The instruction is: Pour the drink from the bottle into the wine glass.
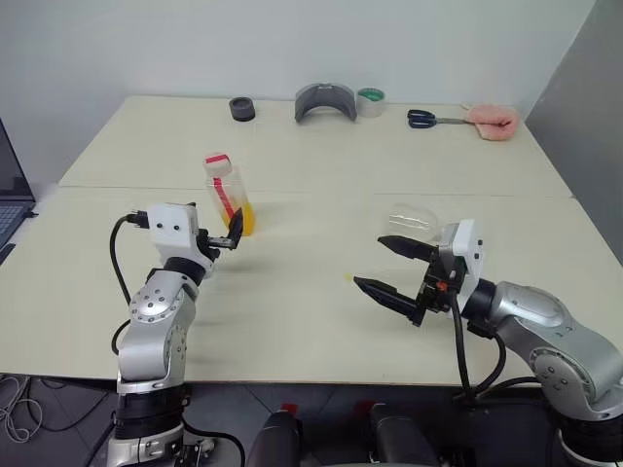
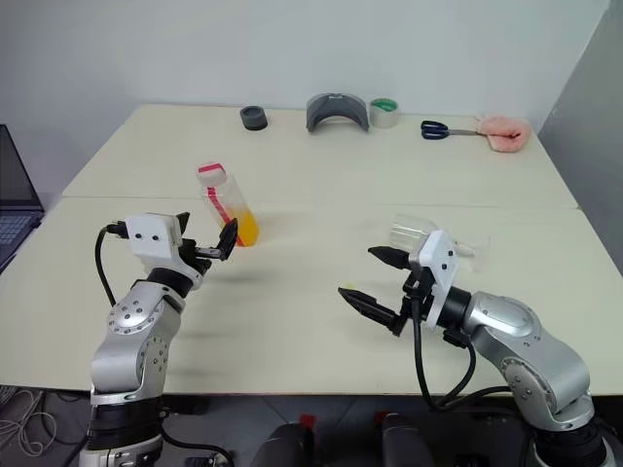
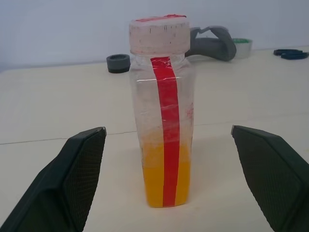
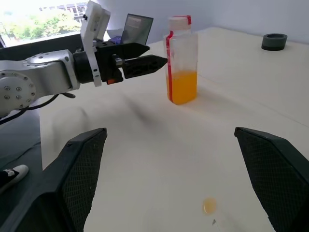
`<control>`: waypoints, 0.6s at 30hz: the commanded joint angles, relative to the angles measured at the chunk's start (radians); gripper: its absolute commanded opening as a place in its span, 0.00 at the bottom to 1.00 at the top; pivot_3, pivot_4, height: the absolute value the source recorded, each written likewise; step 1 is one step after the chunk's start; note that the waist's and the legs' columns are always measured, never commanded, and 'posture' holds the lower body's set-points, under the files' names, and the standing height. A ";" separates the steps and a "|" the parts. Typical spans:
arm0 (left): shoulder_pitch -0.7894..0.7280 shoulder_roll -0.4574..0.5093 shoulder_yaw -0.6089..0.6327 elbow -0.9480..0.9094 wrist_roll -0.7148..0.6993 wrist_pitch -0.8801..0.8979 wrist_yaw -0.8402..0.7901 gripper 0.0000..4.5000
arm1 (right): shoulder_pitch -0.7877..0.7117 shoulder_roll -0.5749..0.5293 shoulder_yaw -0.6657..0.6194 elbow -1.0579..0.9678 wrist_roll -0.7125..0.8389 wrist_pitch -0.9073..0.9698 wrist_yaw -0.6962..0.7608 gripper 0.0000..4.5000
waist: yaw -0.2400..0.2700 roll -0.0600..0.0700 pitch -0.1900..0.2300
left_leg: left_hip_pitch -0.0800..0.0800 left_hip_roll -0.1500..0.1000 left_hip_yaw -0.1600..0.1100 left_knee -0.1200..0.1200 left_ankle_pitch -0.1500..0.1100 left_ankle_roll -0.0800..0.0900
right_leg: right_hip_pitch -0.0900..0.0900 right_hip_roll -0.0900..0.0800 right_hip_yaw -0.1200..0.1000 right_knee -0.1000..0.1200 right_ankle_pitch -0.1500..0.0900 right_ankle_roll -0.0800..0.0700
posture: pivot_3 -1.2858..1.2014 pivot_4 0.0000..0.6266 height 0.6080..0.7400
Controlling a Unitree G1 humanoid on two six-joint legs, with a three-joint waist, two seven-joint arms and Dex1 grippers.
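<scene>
Bottle (image 1: 229, 196) upright mid-table, cap on | our left gripper (image 3: 164, 159) spread just before it, lined up to grasp | right gripper (image 1: 392, 269) spread | wine glass (image 1: 415, 221) seemingly tipped behind.

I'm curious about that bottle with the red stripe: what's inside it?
The bottle holds orange-yellow drink filling only its bottom part; above that it looks empty. The stripe covers a narrow strip. Its cap is on.

Bottle (image 1: 228, 196) upright on table (image 1: 311, 321) at left, wine glass (image 1: 414, 222) at right, well apart
</scene>
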State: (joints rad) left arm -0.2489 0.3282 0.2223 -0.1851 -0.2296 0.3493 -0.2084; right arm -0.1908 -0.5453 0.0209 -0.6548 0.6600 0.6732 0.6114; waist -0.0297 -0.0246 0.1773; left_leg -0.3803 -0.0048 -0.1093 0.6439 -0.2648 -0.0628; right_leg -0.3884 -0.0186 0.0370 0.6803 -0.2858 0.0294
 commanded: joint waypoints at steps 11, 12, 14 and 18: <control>-0.184 0.023 -0.028 0.166 0.038 -0.007 -0.003 1.00 | -0.074 0.012 0.023 -0.014 -0.005 -0.032 0.017 1.00 | 0.000 0.000 0.000 | 0.000 0.000 0.000 0.000 0.000 0.000 | 0.000 0.000 0.000 0.000 0.000 0.000 | 0.52 0.24 1.00; -0.199 0.024 -0.032 0.182 0.043 -0.010 -0.002 1.00 | -0.077 0.018 0.022 -0.013 0.000 -0.027 0.011 1.00 | 0.000 0.000 0.000 | 0.000 0.000 0.000 0.000 0.000 0.000 | 0.000 0.000 0.000 0.000 0.000 0.000 | 0.52 0.24 1.00; -0.226 0.022 -0.032 0.208 0.047 -0.015 -0.003 1.00 | -0.083 0.024 0.020 -0.012 0.004 -0.020 0.007 1.00 | 0.000 0.000 0.000 | 0.000 0.000 0.000 0.000 0.000 0.000 | 0.000 0.000 0.000 0.000 0.000 0.000 | 0.52 0.24 1.00; -0.269 0.024 -0.031 0.261 0.059 -0.037 -0.001 1.00 | -0.090 0.030 0.015 -0.012 0.007 -0.012 0.001 1.00 | 0.000 0.000 0.000 | 0.000 -0.001 0.000 0.000 0.000 0.000 | 0.000 -0.001 0.000 0.000 0.000 0.000 | 0.52 0.24 1.00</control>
State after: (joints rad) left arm -0.4936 0.3388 0.1917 0.0765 -0.1823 0.3426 -0.2092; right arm -0.2618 -0.5207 0.0456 -0.6497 0.6503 0.6646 0.6177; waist -0.0299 -0.0248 0.1774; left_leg -0.3807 -0.0053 -0.1091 0.6442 -0.2646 -0.0630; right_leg -0.3888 -0.0191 0.0370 0.6803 -0.2856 0.0296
